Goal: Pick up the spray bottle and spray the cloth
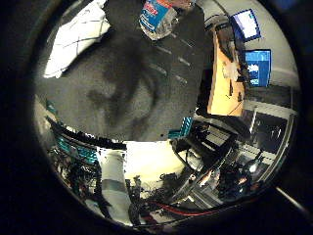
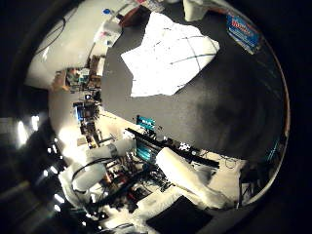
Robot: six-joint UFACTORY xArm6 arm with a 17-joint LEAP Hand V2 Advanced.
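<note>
A white cloth [image 2: 168,53] with thin dark grid lines lies crumpled flat on the dark table [image 2: 209,117]. The same cloth [image 1: 76,36] lies short of the table's edge. A clear packet with a blue label [image 1: 157,17] lies on the table beyond the cloth. A white thing [image 2: 195,9] stands next to the cloth, cut off by the view's edge; I cannot tell if it is the spray bottle. My hand hangs well above the table and holds nothing that shows. Its shadow [image 1: 124,93] falls on bare tabletop beside the cloth. The white arm [image 1: 115,188] runs off past the table's edge.
A wooden desk [image 1: 222,83] with two lit monitors [image 1: 257,66] stands beyond one side of the table. Racks and equipment [image 2: 87,112] crowd the floor past the table's other edges. A teal-fronted unit [image 2: 145,122] sits under the table's edge.
</note>
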